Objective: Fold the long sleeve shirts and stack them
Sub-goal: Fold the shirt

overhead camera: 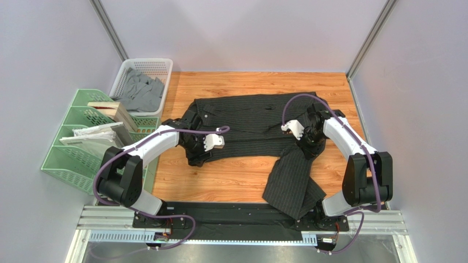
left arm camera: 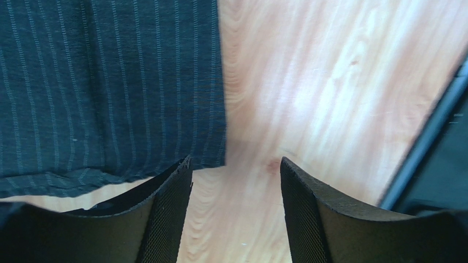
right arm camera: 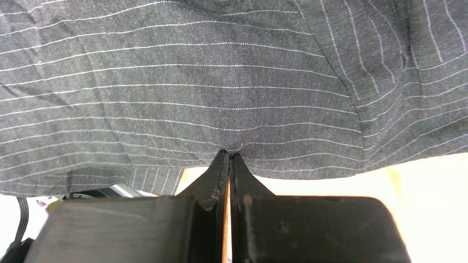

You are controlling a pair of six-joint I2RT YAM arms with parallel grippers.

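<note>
One shirt [overhead camera: 252,123] lies spread on the table [overhead camera: 219,181], long axis left to right. The right gripper [right arm camera: 229,156] is clamped on its right side. The left gripper [left arm camera: 236,161], jaws apart, hangs just off the left hem.

Spread left claw [left arm camera: 236,167] beside shirt [left arm camera: 110,82]

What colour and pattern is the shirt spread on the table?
The shirt is charcoal-black with fine pale pinstripes, clearest in the right wrist view.
</note>
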